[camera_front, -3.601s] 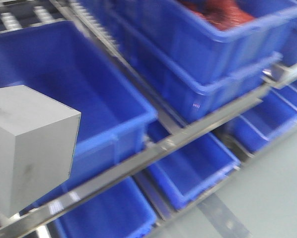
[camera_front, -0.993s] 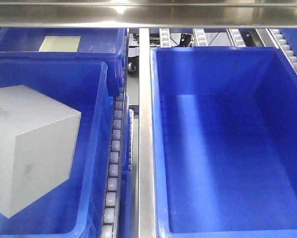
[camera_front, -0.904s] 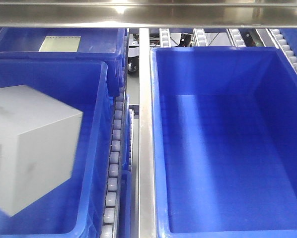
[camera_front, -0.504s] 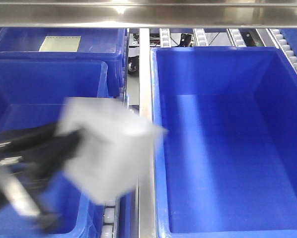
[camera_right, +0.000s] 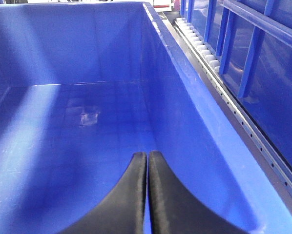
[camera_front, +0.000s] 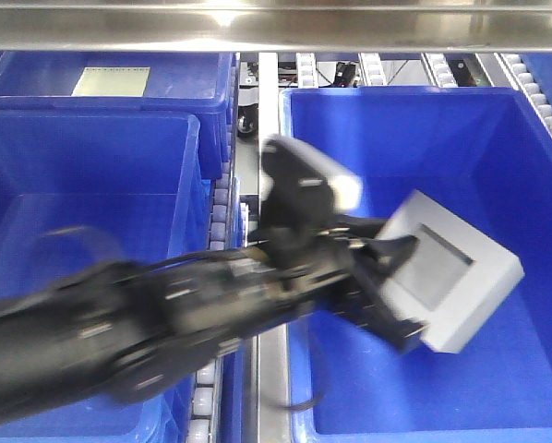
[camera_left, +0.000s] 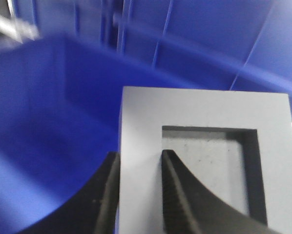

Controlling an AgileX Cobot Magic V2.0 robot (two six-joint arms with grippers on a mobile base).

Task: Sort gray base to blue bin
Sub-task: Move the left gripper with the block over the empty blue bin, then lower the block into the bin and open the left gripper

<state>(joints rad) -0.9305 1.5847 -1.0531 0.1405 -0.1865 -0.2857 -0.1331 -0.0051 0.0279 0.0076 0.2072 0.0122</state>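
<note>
Left arm: reached from the near left across the steel rail (camera_front: 268, 111) between the crates, blurred in the front view, so the block could be carried over the right-hand crate.
Left gripper (camera_left: 138, 192): clamped on the gray base (camera_front: 451, 269); in the left wrist view one finger (camera_left: 175, 195) sat inside the recess and the other against the outer side, pinching one wall of the block. That wall looked like the only thin edge on offer, which likely explains the hold.
Gray base, position: held in the air above the open interior of the blue bin (camera_front: 414, 101), tilted, not touching floor or walls as far as the front view showed.
Gray base, look: matte pale gray, plain flat sides, a shallow square recess with a darker speckled floor facing up and toward the camera.
Right gripper (camera_right: 146, 190): fingers together with nothing between them, hanging low over a bare blue crate floor; it took no part in the carry. Which crate that was, I cannot tell.
Blue bin: deep, smooth, bright blue; my judgement is that release remained to be done.
Left crate (camera_front: 91, 166): near left, under the arm.
Far crate (camera_front: 165, 78): rear left, holding a pale sheet (camera_front: 110, 81).
</note>
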